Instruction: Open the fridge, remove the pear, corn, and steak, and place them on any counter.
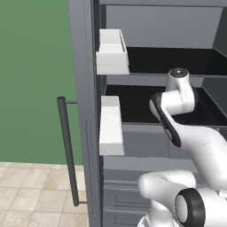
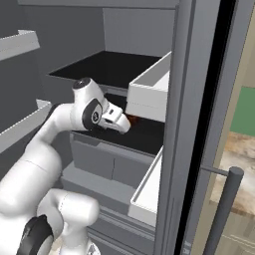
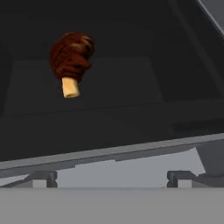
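The fridge [image 1: 83, 88] stands open, its two doors swung out with white shelves [image 1: 111, 124] on their insides. My arm reaches into the lower dark shelf [image 2: 144, 137]. On that shelf lies the steak [image 3: 70, 59], a dark brown lump with a pale bone end; a sliver of the steak [image 2: 133, 118] shows just past my hand. In the hand view it sits up and to the left, some way ahead. My gripper [image 3: 111, 178] is open, fingertips [image 3: 43, 177] wide apart and holding nothing. The pear and the corn are out of view.
A white door bin [image 2: 149, 92] hangs close to the right of my hand. The right door's bar handle [image 2: 224, 209] and a strip of the marbled counter [image 2: 241, 149] lie beyond it. The left door's handle [image 1: 68, 150] stands before a green wall [image 1: 31, 66].
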Motion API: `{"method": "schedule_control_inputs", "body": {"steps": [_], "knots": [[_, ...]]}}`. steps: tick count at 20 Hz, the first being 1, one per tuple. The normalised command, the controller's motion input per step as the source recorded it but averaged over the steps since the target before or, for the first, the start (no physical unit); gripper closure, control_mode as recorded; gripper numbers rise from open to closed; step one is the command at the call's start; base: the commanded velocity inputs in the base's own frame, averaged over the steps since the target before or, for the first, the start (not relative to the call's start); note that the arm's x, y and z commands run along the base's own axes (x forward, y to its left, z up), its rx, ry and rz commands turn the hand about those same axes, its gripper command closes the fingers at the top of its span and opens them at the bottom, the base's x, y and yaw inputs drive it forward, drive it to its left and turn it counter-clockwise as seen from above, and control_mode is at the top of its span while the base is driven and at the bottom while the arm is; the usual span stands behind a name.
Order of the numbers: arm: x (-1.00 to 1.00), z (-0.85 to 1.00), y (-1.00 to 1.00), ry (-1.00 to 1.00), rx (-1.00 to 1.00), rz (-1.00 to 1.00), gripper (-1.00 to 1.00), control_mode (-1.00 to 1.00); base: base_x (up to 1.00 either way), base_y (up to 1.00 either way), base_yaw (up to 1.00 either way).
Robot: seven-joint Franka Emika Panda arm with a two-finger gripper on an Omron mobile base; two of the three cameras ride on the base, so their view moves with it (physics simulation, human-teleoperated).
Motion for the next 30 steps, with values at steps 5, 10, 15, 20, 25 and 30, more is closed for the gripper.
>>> {"method": "schedule_control_inputs", "body": {"steps": [5, 10, 15, 20, 25, 30], "knots": [[1.0, -0.07, -0.16, 0.02, 0.0, 0.09, -1.0, -1.0, 0.0, 0.0, 0.0], [0.76, -0.21, 0.17, 0.02, 0.0, 0.13, -1.0, -1.0, 0.0, 0.0, 0.0], [0.48, -0.41, 0.07, -0.02, 0.0, 0.09, -1.0, -1.0, 0.0, 0.0, 0.0], [0.45, -0.29, 0.0, -0.07, 0.0, 0.02, -1.0, -1.0, 0.0, 0.0, 0.0], [0.56, -0.06, 0.0, -0.03, 0.0, 0.0, -1.0, -1.0, 0.0, 0.0, 0.0], [0.42, -0.05, 0.0, -0.01, 0.0, 0.0, -1.0, -1.0, 0.0, 0.0, 0.0]]}}
